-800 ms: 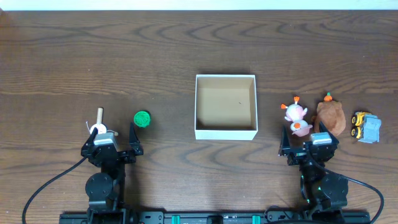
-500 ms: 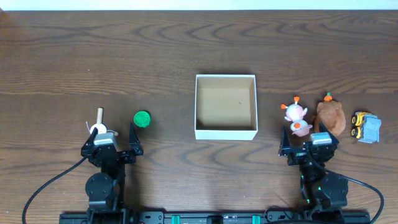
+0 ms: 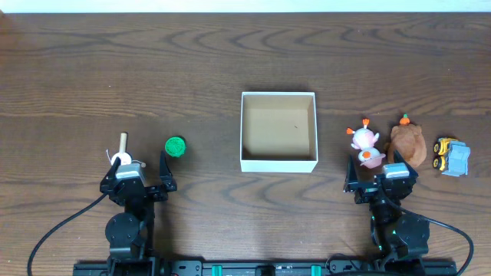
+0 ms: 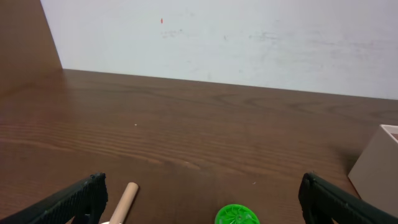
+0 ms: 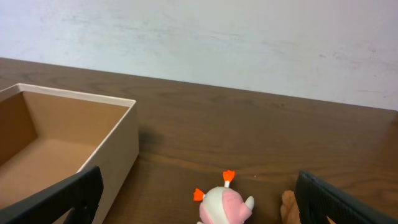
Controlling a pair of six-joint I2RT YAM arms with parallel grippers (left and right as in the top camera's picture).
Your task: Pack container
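Note:
The container (image 3: pixel 278 164), a square white-walled box with a brown inside, stands empty at the table's middle; it also shows in the right wrist view (image 5: pixel 118 149) and at the left wrist view's right edge (image 4: pixel 382 165). A green disc (image 3: pixel 176 146) (image 4: pixel 237 216) and a wooden peg with a white end (image 3: pixel 122 147) (image 4: pixel 124 200) lie before my open, empty left gripper (image 3: pixel 139 170) (image 4: pixel 202 205). A pink-and-white toy with orange feet (image 3: pixel 365 144) (image 5: pixel 225 202), a brown plush (image 3: pixel 408 141) and a yellow-and-grey truck (image 3: pixel 451 157) lie before my open, empty right gripper (image 3: pixel 381 175) (image 5: pixel 199 199).
The dark wooden table (image 3: pixel 153 69) stretches wide behind the container. A white wall (image 4: pixel 236 37) bounds its far edge. Both arm bases sit at the near edge.

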